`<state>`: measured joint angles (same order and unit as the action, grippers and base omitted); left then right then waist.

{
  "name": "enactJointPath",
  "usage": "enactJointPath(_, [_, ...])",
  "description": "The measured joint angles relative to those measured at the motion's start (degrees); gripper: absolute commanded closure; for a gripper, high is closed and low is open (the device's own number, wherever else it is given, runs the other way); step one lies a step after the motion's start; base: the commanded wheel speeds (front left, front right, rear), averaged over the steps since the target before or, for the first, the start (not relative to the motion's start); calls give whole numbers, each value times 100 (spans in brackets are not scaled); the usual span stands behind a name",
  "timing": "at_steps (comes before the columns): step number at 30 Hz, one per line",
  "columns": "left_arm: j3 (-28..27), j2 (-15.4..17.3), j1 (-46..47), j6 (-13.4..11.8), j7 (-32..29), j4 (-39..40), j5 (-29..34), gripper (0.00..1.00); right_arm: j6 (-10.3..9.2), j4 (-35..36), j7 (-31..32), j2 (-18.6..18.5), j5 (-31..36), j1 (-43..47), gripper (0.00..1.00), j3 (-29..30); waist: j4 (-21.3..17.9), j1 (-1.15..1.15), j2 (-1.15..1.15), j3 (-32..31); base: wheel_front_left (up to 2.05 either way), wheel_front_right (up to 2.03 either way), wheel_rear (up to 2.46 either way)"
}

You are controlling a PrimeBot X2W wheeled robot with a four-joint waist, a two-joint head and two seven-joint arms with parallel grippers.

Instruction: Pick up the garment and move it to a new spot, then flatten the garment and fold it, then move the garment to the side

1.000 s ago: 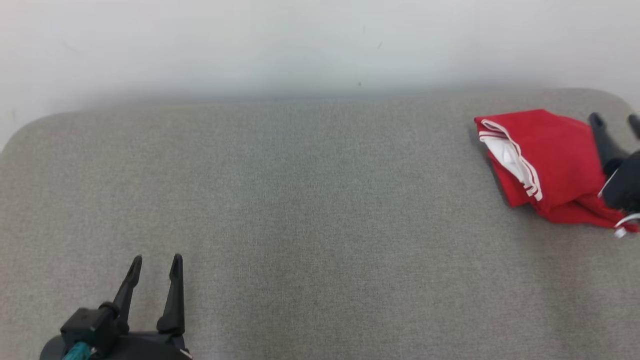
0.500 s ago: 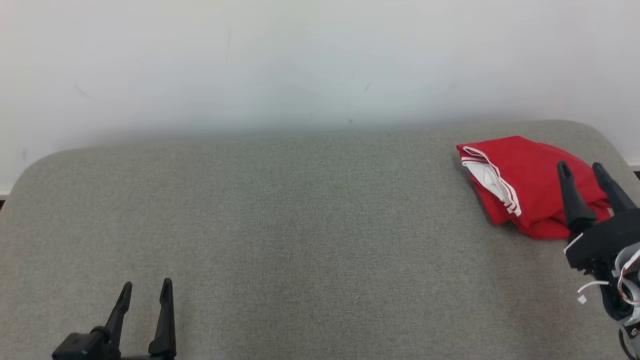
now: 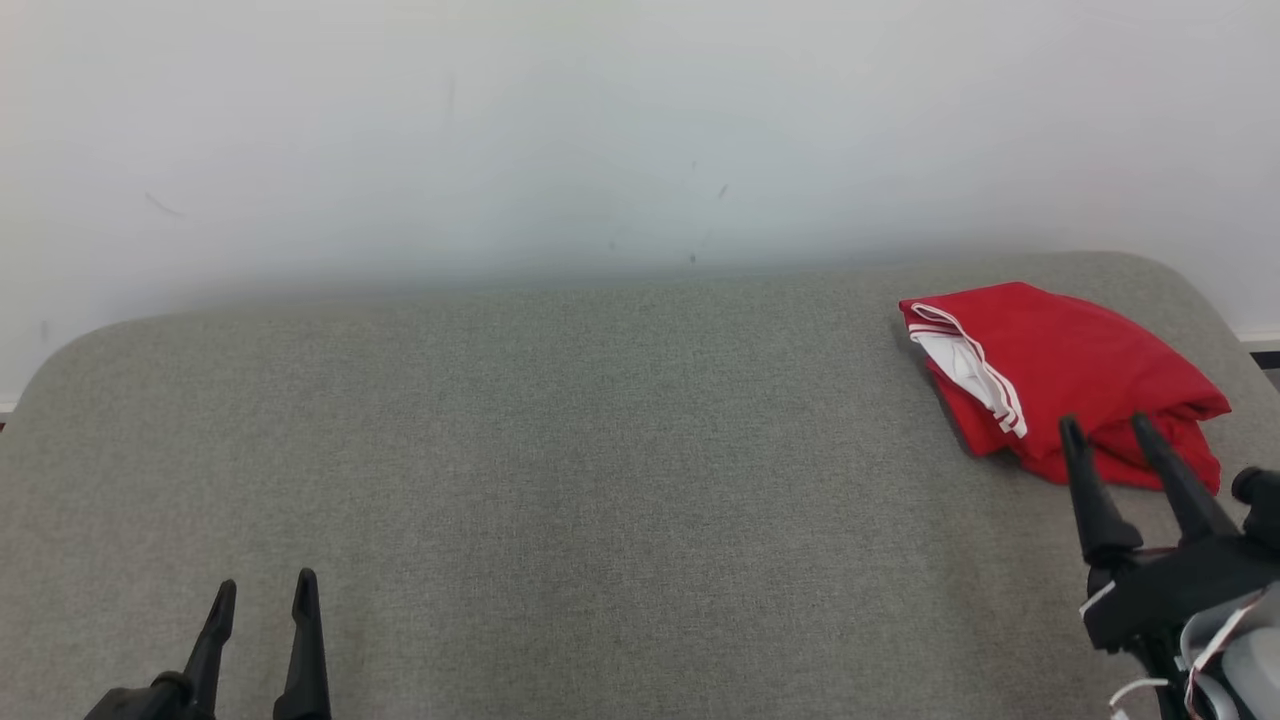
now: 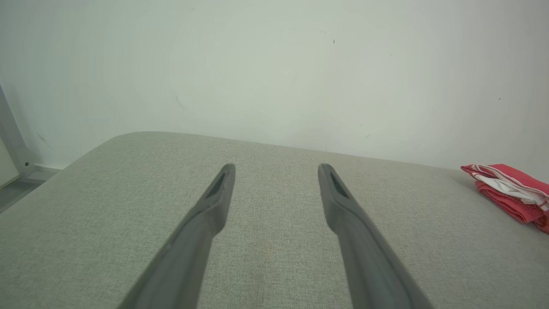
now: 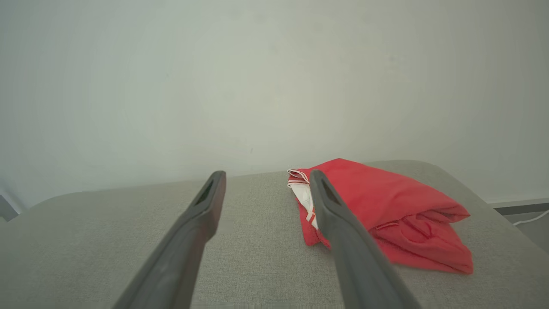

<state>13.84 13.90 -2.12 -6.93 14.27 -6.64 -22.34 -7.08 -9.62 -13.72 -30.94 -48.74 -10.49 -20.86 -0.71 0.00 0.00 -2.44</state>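
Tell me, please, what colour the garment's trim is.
White, with thin red stripes, on the red garment; clearest in the head view.

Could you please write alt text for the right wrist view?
A loosely folded red fabric garment with white trim lies on a grey upholstered surface by a pale wall; the open right tool points toward it, empty.

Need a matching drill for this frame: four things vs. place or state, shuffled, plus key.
Things
1. folded red garment with white striped trim
2. left gripper, two long dark fingers
3. right gripper, two long dark fingers
4. grey fabric-covered table with rounded corners

Place or state
A. open, close to the red cloth
B. runs up to the white wall
C. lies at the table's far right
D. open, over bare grey fabric, well away from the cloth

Pairs: 1-C, 2-D, 3-A, 4-B
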Motion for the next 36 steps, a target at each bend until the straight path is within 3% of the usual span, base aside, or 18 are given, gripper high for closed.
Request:
enactJointPath(8, [-159, -52, -159, -12, 8, 64, -1, 0, -5, 227, -51, 125, 461, 333, 0, 333, -51, 0, 0, -14, 0, 0, 0])
enactJointPath(22, [-298, -130, -259, -13, 8, 203, 20, 0, -5, 478, -76, 940, 1553, 1205, 0, 1025, -54, 0, 0, -24, 0, 0, 0])
enactJointPath(36, [-381, -240, -362, -19, 3, 310, 265, 0, -5, 780, -90, 1426, 2323, 1634, 0, 1611, -3, 0, 0, -25, 0, 0, 0])
